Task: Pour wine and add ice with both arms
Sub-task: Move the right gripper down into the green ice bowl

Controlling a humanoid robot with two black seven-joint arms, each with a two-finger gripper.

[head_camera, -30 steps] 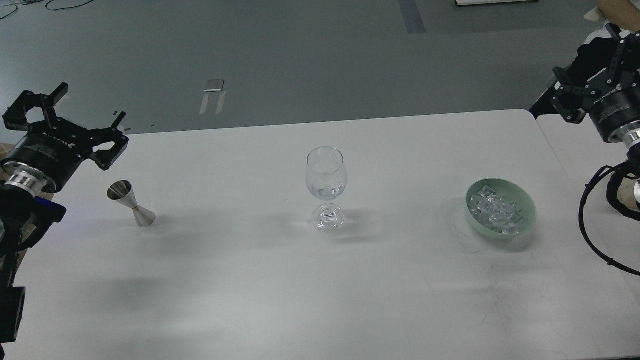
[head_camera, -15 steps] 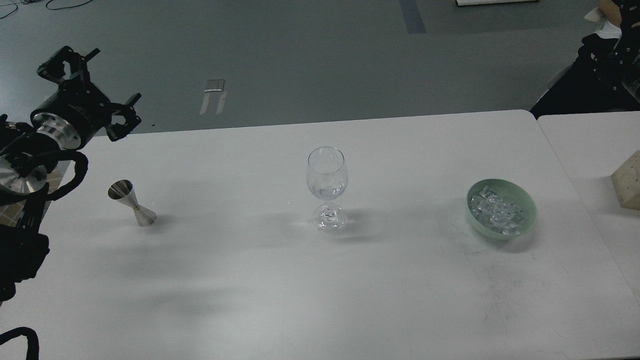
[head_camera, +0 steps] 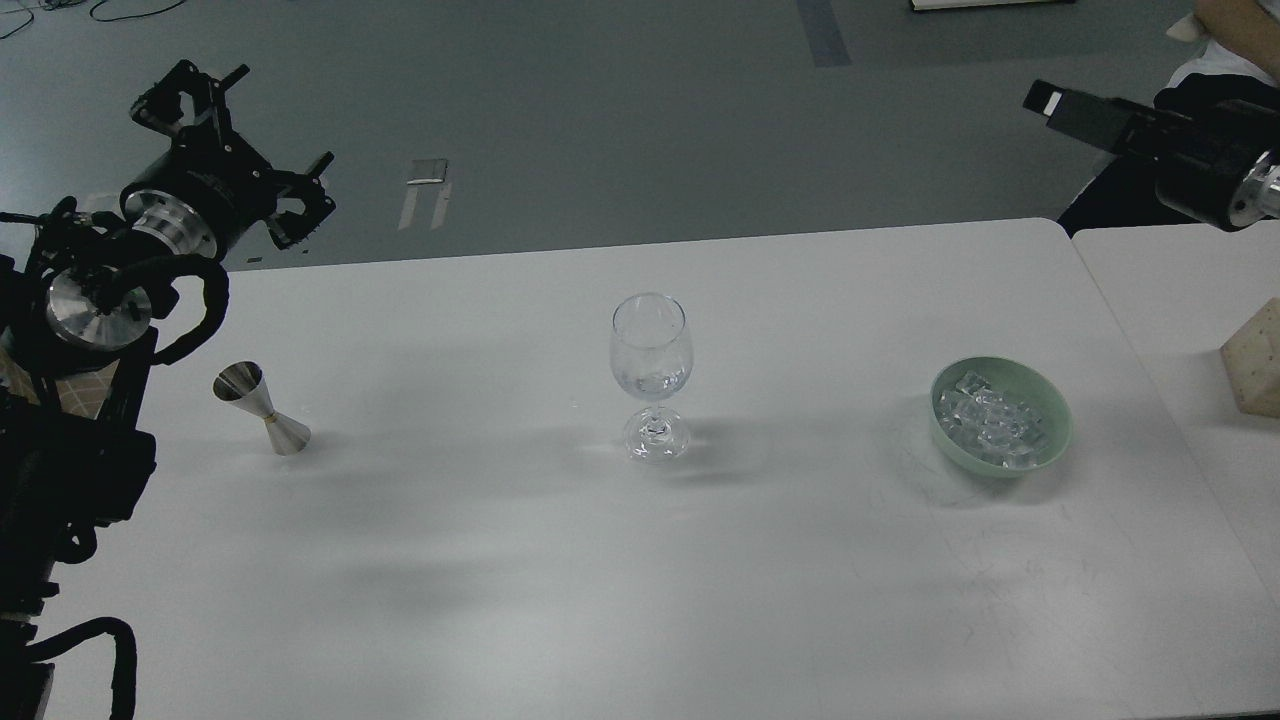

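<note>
A clear wine glass (head_camera: 651, 372) stands upright at the middle of the white table (head_camera: 640, 580), with a little clear liquid in its bowl. A steel jigger (head_camera: 260, 408) stands at the left. Ice (head_camera: 990, 420), small clear cubes, lies in a pale green bowl (head_camera: 1050, 445) at the right. My left gripper (head_camera: 270, 125) is open and empty, raised above the table's far left edge, behind the jigger. My right gripper (head_camera: 1050, 102) is at the top right, beyond the table's far edge. It is dark and seen from the side, so its fingers cannot be told apart.
A second white table (head_camera: 1180, 290) adjoins on the right, with a beige block (head_camera: 1255, 362) on it. Grey floor lies beyond the far edge. My left arm's joints and cables (head_camera: 90, 300) fill the left border.
My left gripper has swung right and away from me, over the far left edge. My right arm has turned, and its gripper now points left at the top right.
</note>
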